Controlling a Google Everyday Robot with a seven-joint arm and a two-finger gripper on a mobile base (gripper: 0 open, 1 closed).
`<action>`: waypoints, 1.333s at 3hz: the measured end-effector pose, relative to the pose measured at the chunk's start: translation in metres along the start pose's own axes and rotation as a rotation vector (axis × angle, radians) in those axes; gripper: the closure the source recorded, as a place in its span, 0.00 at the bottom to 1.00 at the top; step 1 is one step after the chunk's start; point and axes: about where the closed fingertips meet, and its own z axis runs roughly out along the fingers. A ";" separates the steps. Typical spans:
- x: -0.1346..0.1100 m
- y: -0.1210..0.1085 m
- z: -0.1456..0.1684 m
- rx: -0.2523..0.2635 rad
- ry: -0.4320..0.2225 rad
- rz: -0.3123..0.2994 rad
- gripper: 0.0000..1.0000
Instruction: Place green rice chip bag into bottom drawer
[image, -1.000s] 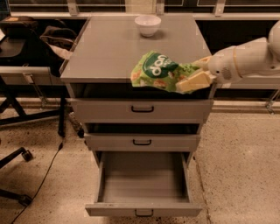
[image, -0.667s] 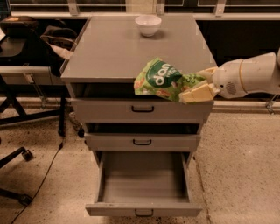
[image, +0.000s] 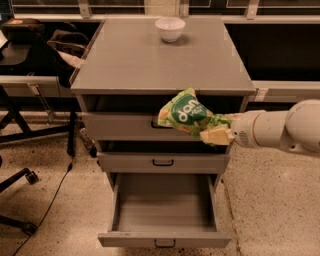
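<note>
The grey cabinet (image: 150, 60) is filling the middle of the view, and its bottom drawer (image: 162, 205) is standing pulled fully out at 6 o'clock, with its tray showing bare. The two drawers above it are sitting almost shut. The white arm (image: 285, 127) is reaching in from 3 o'clock, level with the top drawer's front.

The green rice chip bag (image: 185, 114) is hanging in the air in front of that top drawer, touching nothing but the gripper (image: 216, 134). The gripper is pinching the bag's right end between its tan fingers. The bag is lying toward 10 o'clock from the gripper, its long axis running from 10 to 4 o'clock.

The open tray is lying at about 7 o'clock from the bag and well below it, so the coming move is likely calling for a descent plus a slight shift left. A white bowl (image: 170, 28) is sitting at 12 o'clock on the cabinet top.

Compared with a second ago, the bag and arm are sitting lower: then level with the cabinet top's front edge, now against the top drawer's face.
</note>
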 end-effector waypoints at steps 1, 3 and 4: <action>-0.009 -0.013 0.001 0.058 -0.042 0.012 1.00; -0.010 0.001 0.001 0.060 -0.073 -0.027 1.00; 0.014 0.013 0.011 0.044 -0.056 -0.005 1.00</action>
